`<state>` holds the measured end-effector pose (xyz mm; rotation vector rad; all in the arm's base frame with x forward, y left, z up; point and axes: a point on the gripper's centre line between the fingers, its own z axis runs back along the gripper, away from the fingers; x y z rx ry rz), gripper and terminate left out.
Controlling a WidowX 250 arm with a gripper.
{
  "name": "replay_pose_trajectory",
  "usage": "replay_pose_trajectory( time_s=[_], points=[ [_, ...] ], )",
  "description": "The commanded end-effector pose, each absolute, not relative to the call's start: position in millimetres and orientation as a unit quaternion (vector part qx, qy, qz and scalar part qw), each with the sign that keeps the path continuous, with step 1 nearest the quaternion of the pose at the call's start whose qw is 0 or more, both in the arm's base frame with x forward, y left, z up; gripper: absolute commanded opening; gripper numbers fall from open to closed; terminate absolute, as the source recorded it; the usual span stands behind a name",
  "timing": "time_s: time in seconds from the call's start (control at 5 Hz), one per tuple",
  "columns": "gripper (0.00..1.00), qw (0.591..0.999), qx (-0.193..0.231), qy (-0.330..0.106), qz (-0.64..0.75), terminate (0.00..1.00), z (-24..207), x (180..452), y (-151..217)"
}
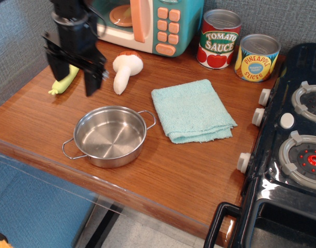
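My black gripper (73, 82) hangs open above the left part of the wooden counter, with nothing between its fingers. A yellow-green toy vegetable (63, 81) lies just behind and under its left finger, partly hidden. A white toy mushroom with a brown cap (125, 69) lies to the right of the gripper. A steel two-handled pot (109, 135), empty, stands in front of the gripper near the counter's front edge.
A folded light-blue cloth (192, 110) lies mid-counter. A toy microwave (147, 21), a tomato sauce can (219, 39) and a pineapple slices can (257, 57) line the back wall. A black toy stove (297, 139) fills the right side.
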<state>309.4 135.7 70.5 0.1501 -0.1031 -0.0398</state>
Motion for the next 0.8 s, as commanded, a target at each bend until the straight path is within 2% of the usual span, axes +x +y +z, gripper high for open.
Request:
replay_pose_trajectory(
  time_s=[0.0,0.2,0.4,0.6],
  points=[
    [1.0,0.995,0.095,-0.04,-0.004,0.0,61.8,336.9,196.0],
    [1.0,0.996,0.087,-0.034,0.009,0.0,45.9,344.0,205.1],
    [1.0,0.996,0.072,-0.039,0.023,0.0,34.3,352.0,196.7],
    [1.0,0.998,0.064,-0.023,0.017,0.0,19.9,357.8,191.1]
  ],
)
